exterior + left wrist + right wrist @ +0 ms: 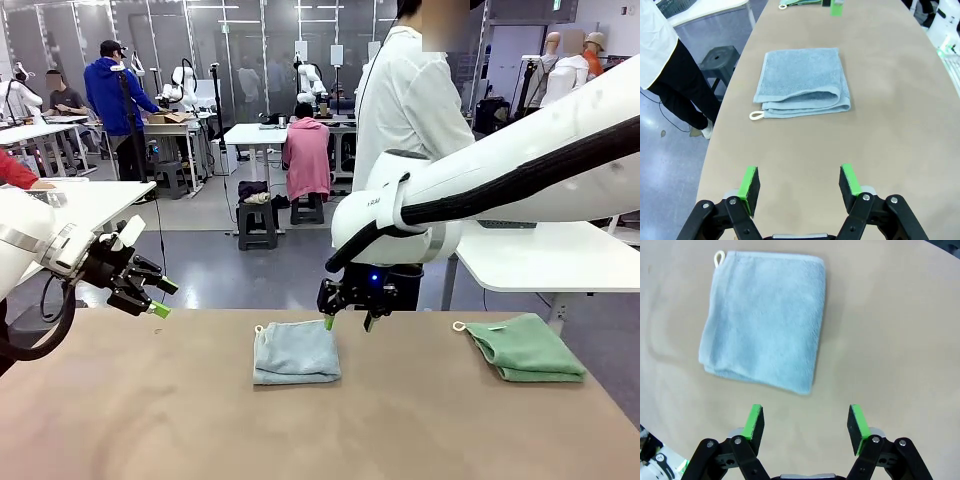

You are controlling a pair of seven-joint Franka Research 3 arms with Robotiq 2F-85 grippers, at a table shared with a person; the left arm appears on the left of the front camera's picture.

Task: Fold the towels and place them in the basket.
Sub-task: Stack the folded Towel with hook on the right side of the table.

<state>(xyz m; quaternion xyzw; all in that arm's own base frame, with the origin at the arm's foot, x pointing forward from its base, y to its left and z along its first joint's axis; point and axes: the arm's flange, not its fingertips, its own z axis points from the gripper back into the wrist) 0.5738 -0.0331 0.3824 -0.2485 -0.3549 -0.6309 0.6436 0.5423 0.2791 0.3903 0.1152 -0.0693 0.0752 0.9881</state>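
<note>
While both hang wide open and empty, right gripper [347,322] hovers just above grey-blue towel [295,352], folded at surface [150,420] centre; left gripper [163,298] at 9 o'clock; mint towel [525,348] folded at 3 o'clock.

A grey floor [250,265] ran back to white worktables [262,134], dark stools [257,222] and glass partitions [240,40] under ceiling strip lights.

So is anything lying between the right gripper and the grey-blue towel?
Nothing visible does. The right gripper, jaws open, hangs above bare table just beside the folded grey-blue towel; nothing lies on the towel.
</note>
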